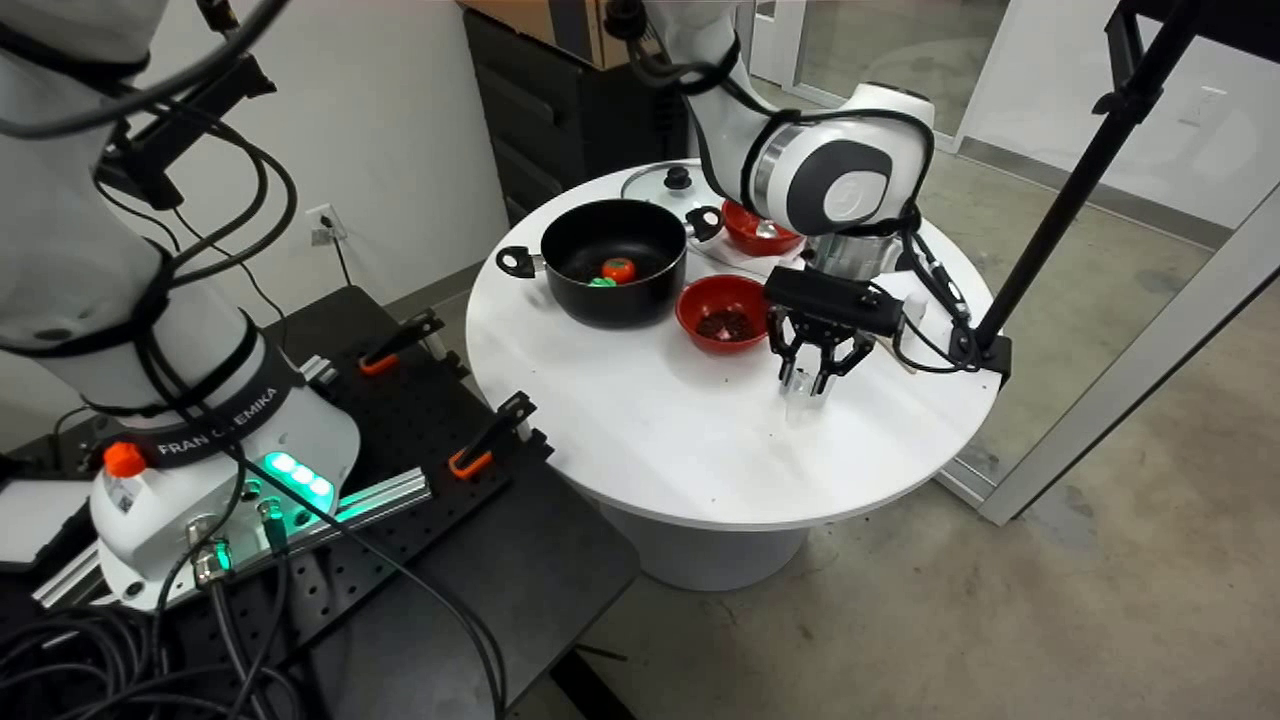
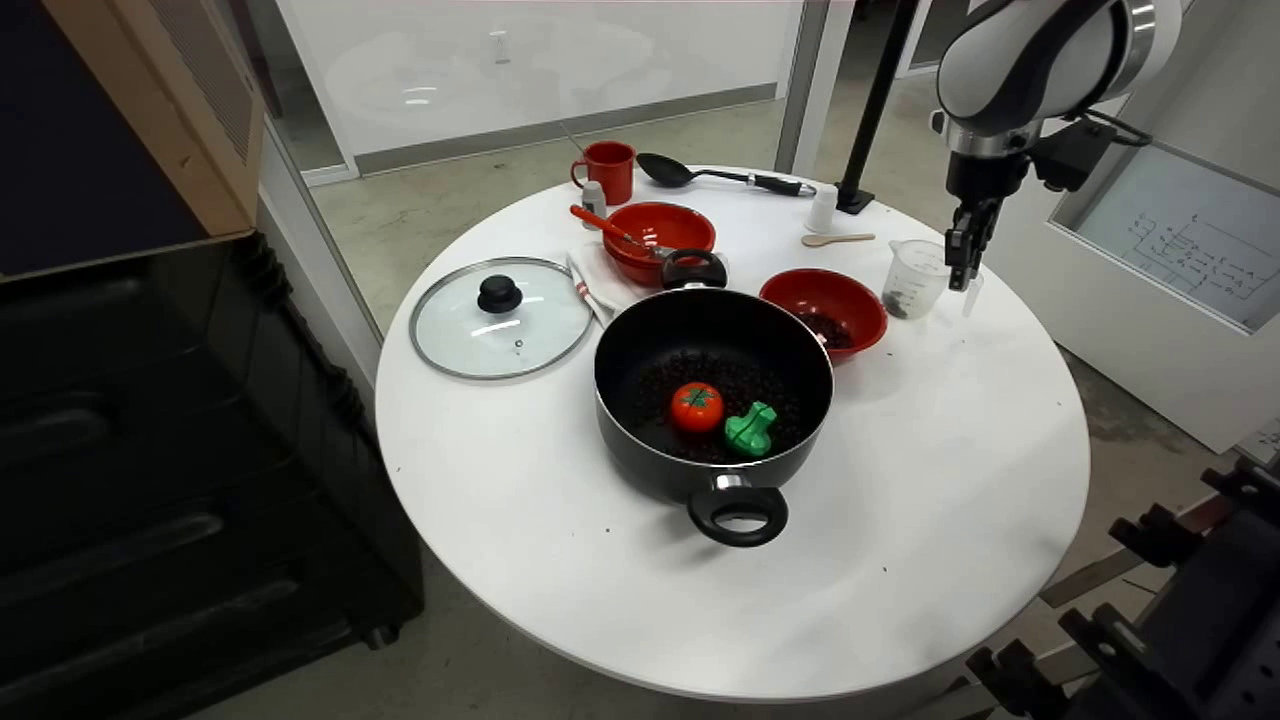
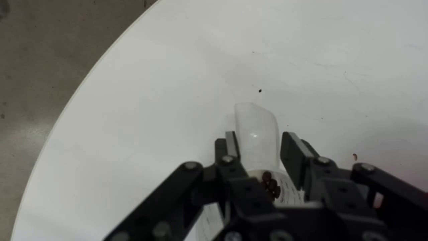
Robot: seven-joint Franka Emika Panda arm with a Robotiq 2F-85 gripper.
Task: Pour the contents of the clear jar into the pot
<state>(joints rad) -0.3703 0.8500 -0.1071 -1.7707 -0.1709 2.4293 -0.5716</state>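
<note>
The clear jar is a whitish measuring jug standing upright on the table, with dark beans at its bottom. Its handle lies between my two fingers in the wrist view, and dark beans show inside the rim. My gripper is open around the handle, with a thin gap at the right finger. In an exterior view my gripper points down and hides most of the jar. The black pot stands on the table with dark beans, a tomato and a green vegetable inside.
A red bowl with beans stands between pot and jar. A glass lid, another red bowl with a utensil, a red mug, a black ladle, a wooden spoon and a white cup are on the round table.
</note>
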